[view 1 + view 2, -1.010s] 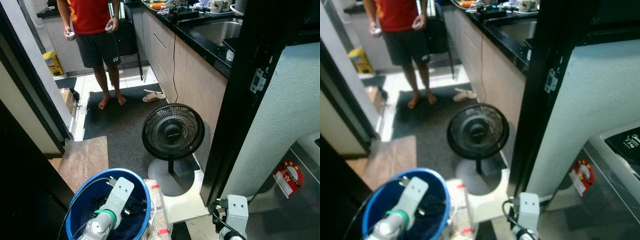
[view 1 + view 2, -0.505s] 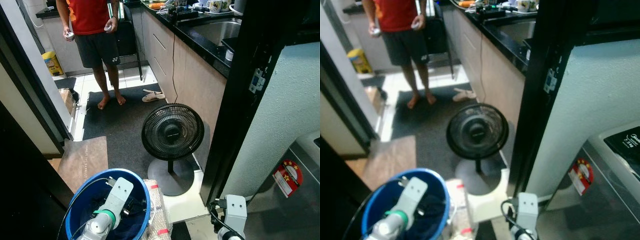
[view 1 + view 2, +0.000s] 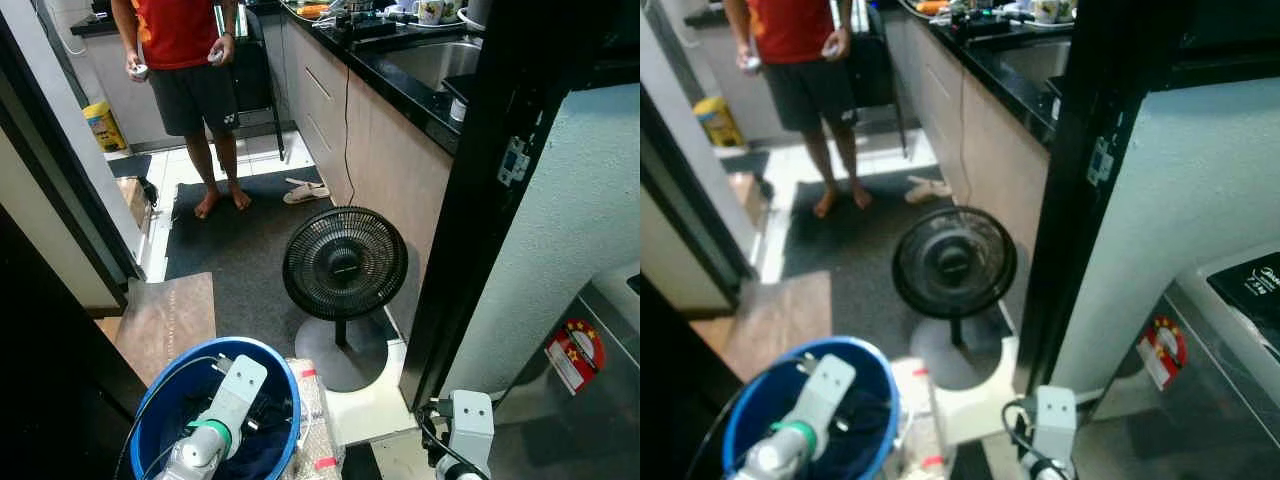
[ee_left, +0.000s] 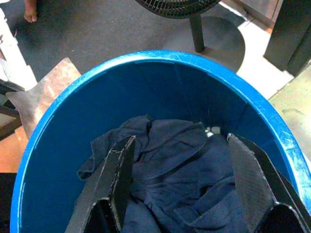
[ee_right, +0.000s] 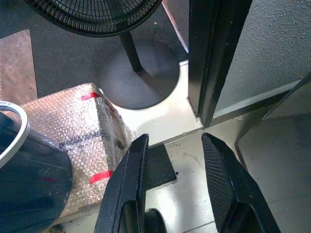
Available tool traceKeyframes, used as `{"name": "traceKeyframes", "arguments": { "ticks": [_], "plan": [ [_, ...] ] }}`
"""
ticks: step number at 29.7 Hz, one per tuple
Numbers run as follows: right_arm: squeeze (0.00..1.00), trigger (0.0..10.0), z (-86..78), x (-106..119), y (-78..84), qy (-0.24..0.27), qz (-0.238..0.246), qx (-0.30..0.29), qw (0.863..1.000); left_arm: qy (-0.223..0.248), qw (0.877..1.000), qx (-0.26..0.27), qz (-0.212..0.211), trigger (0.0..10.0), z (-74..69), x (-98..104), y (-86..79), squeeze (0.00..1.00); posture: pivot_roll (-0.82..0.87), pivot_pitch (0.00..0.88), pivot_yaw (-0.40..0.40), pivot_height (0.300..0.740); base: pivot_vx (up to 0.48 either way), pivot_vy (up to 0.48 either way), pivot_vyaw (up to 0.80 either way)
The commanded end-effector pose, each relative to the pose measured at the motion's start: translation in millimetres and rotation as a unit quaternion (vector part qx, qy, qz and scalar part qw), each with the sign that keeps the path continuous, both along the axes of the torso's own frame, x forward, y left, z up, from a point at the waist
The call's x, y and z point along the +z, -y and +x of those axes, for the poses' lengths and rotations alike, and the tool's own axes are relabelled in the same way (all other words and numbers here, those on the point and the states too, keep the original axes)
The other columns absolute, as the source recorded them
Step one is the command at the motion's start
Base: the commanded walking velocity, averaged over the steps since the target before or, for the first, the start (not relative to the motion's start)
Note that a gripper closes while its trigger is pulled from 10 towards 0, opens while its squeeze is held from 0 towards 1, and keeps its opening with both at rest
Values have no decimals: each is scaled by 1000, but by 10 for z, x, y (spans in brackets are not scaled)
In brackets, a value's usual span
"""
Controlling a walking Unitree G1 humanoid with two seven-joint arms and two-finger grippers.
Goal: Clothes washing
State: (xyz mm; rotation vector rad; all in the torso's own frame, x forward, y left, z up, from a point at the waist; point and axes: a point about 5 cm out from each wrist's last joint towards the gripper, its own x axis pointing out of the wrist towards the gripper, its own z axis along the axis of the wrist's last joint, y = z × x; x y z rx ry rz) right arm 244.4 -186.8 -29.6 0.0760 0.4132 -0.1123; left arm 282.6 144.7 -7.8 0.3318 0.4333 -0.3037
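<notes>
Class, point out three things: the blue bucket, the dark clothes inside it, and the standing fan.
blue bucket (image 4: 272, 121), left wrist view, rim.
dark clothes (image 4: 180, 160), left wrist view, middle folds.
standing fan (image 3: 344, 263), left eye view, grille centre.

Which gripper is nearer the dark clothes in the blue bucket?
Left. The left gripper hangs open inside the bucket, over the clothes; the right gripper hangs over the floor beside it.

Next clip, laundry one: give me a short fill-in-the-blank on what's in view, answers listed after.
1. The left gripper reaches into a bucket whose colour is ____.
2. Its open fingers flank dark ____ clothes lying inside.
3. A black ____ stands on the floor beyond the bucket.
4. The open right gripper hangs above the floor beside a package wrapped in ____ wrap.

Missing words: blue; navy; fan; bubble
</notes>
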Motion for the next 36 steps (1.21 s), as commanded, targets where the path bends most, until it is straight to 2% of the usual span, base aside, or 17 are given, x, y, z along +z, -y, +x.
{"name": "traceKeyframes", "arguments": {
  "ticks": [1, 36],
  "plan": [
    [0, 10000, -24, -18, -26, -2, 1, 4, 1000, -13, 1000, 2, 9, 10000, -66, -66, -40, 0, -208, 31, 119, 740, 0, 0, 0],
    [0, 10000, -11, -17, -57, -4, 3, 6, 1000, -12, 1000, 4, 11, 10000, -55, -57, -59, 0, -202, 30, 121, 740, 0, 0, 0]
  ]
}}
